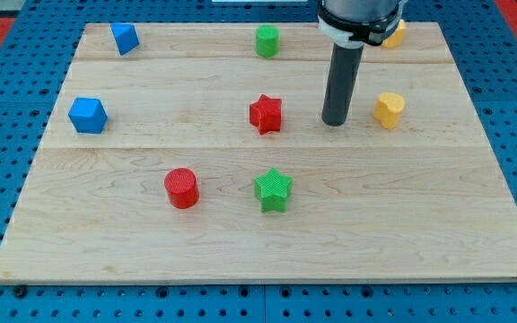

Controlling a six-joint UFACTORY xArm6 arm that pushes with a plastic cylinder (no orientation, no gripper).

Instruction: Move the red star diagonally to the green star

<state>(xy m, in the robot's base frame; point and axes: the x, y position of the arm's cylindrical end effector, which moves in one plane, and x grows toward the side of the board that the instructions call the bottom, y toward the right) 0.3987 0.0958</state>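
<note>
Basically not started: red star [266, 114] sits mid-board, directly above the green star [273, 189] and well apart from it, so the diagonal placement is all still to do. My tip [335, 121] rests on the wood between the red star and the yellow block [389, 109], touching neither; it's a bare rod, so no open/closed state applies. No brands or readable writing anywhere, as far as this view resolves

Wooden board [267, 242]: pale tan, fine grain lines. Red star [266, 114], red cylinder [181, 188]: bright red, ribbed surface. Green star [273, 189], green cylinder [267, 41]: vivid green. Two blue blocks [88, 116] [125, 38]: mid blue. Yellow block [389, 109], second yellow block [394, 34]: golden. Rod's tip [335, 122]: dark grey. Surrounding table [7, 108]: blue, dotted with dark holes.
</note>
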